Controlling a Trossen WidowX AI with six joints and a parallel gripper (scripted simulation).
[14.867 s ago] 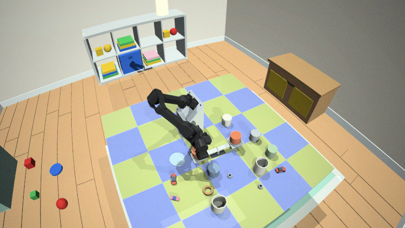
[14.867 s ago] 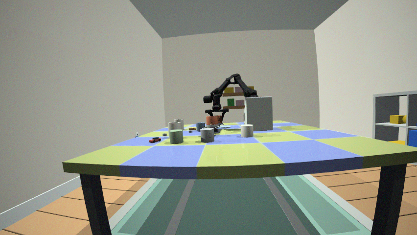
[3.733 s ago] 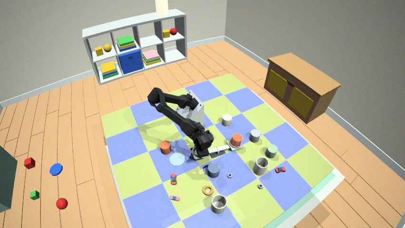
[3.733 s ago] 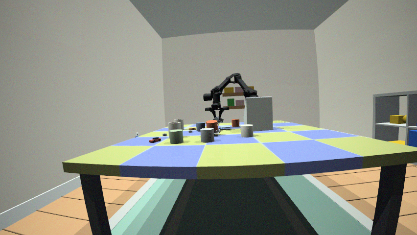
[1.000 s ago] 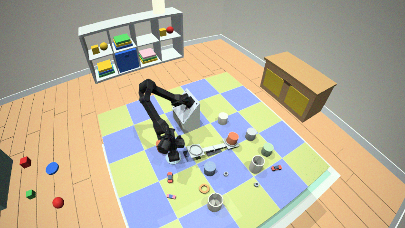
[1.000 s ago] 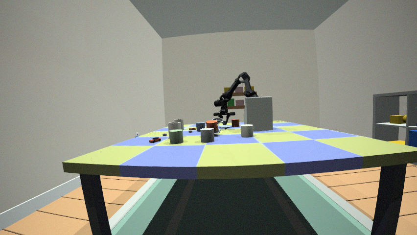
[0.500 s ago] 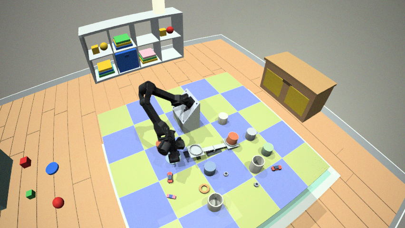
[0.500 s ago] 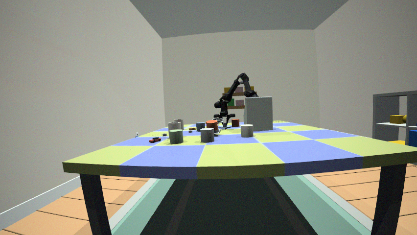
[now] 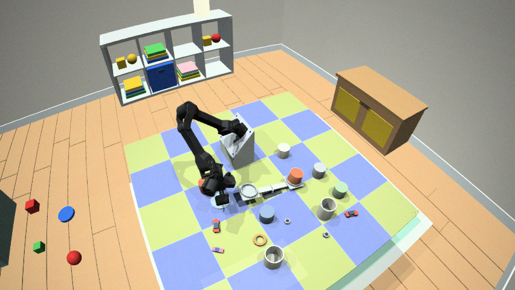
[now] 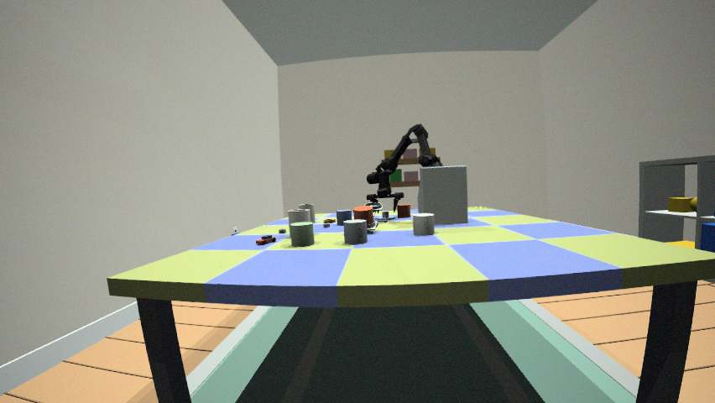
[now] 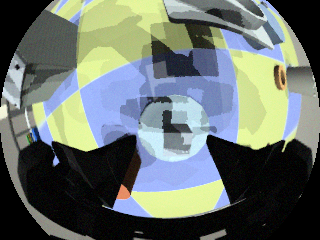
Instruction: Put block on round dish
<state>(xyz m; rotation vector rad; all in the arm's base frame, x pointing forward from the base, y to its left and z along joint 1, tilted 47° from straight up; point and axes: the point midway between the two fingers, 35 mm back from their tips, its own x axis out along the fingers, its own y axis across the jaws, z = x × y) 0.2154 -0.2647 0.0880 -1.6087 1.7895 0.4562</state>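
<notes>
The gripper [image 9: 220,193] [image 10: 383,206] [image 11: 172,139] is open, with its fingers wide apart. It is right over the round dish [image 9: 216,206] [image 11: 149,125], and nothing is pinched in it. The little grey block [image 10: 385,214] [image 11: 184,136] sits on the dish, between the two fingers as the wrist view looks down. The top view can't show the block, because the black arm [image 9: 193,142] [image 10: 399,149] is in the way.

One orange cup [image 9: 200,186] [image 10: 404,211] [image 11: 123,192] stands on the table, near the dish and off to the far left side of it in the top view. It is not above the dish. The other orange cup [image 9: 295,175] [image 10: 362,214] stands on the right end of the balance [image 9: 277,187] [image 11: 220,12]. The left end has a round holder [image 9: 240,191] with no cup on it.

A blue can [image 9: 266,214] [image 10: 343,217] stands to the right of the dish, a bit nearer. A red toy car [image 9: 216,225] is on the near side of the dish. The arm is not clear of things now, since its hand is low by the dish.
</notes>
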